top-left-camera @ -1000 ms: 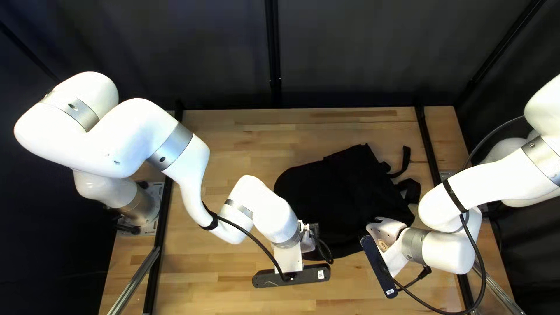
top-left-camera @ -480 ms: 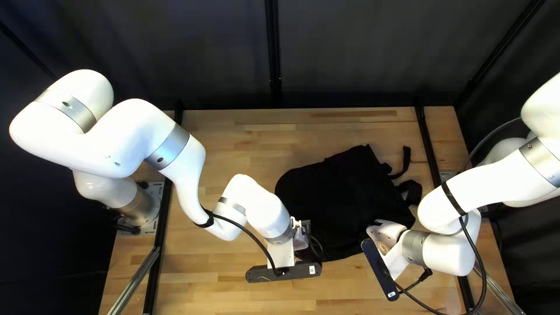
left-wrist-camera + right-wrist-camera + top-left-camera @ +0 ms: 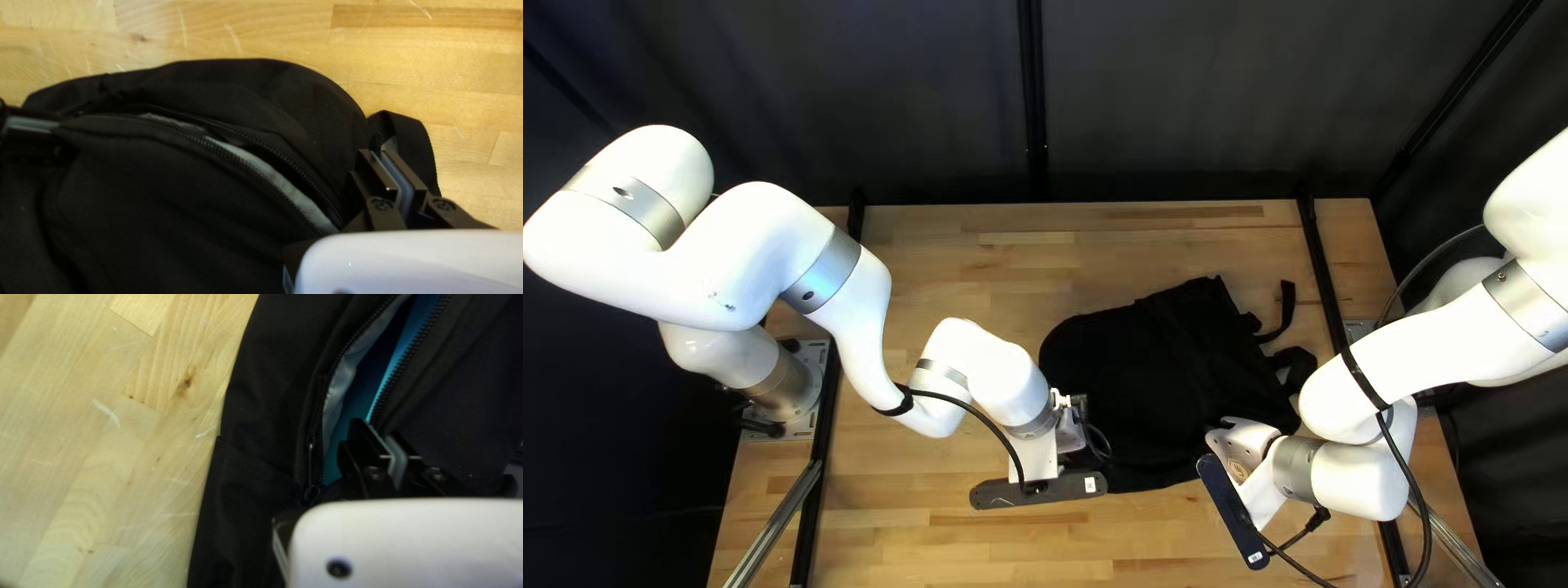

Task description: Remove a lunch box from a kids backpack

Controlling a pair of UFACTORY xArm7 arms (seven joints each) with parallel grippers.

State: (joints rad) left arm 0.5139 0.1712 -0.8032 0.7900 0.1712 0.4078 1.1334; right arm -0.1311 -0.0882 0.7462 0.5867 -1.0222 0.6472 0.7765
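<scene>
The black backpack (image 3: 1154, 381) lies on the table. My left gripper (image 3: 1075, 427) is over its left end, my right gripper (image 3: 1236, 441) over its near side; both fingertips are hidden there. In the left wrist view the left gripper (image 3: 383, 154) is shut beside the zipper's end, close to a strap (image 3: 411, 133). The zipper opening (image 3: 261, 163) gapes, with grey lining. In the right wrist view the right gripper (image 3: 377, 430) is shut on the backpack's zippered edge. Blue material (image 3: 362, 394) shows inside the opening; whether it is a lunch box I cannot tell.
Wooden table (image 3: 1002, 261) surrounds the backpack. Loose straps (image 3: 1285, 310) lie at its right side in the top left view. A black cable (image 3: 986, 419) hangs along my left arm, another (image 3: 1394, 436) along my right arm.
My left gripper has moved left in the top left view. The backpack and its straps have shifted slightly right. My right arm has moved only a little.
</scene>
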